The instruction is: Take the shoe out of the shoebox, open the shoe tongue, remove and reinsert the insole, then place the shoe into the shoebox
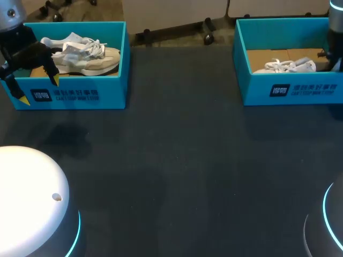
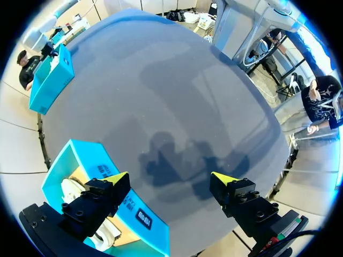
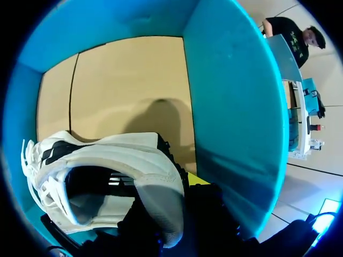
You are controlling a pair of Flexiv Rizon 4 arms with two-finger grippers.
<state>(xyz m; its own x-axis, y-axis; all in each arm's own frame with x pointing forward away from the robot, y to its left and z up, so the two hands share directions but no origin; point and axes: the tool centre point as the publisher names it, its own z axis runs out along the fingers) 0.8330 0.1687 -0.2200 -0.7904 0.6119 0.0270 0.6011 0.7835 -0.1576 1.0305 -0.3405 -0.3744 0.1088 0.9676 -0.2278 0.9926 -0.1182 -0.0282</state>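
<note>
Two blue shoeboxes stand at the back of the table. The left shoebox (image 1: pixel 80 94) (image 2: pixel 105 166) holds a beige and white shoe (image 1: pixel 86 57) (image 2: pixel 71 194). My left gripper (image 1: pixel 39 90) (image 2: pixel 171 178) hangs open over that box's front left corner, holding nothing. The right shoebox (image 1: pixel 293 89) (image 3: pixel 236 107) holds a white shoe (image 1: pixel 286 66) (image 3: pixel 112 160) on its cardboard floor. My right gripper (image 3: pixel 174 198) is down inside this box, shut on the shoe's heel; one yellow fingertip (image 3: pixel 199 179) shows beside the heel collar, the other is hidden.
The dark table (image 1: pixel 182 150) stretches between the two boxes and toward the front. My arms' rounded joints show at the front left (image 1: pixel 32 198) and front right (image 1: pixel 329 225) corners of my head view.
</note>
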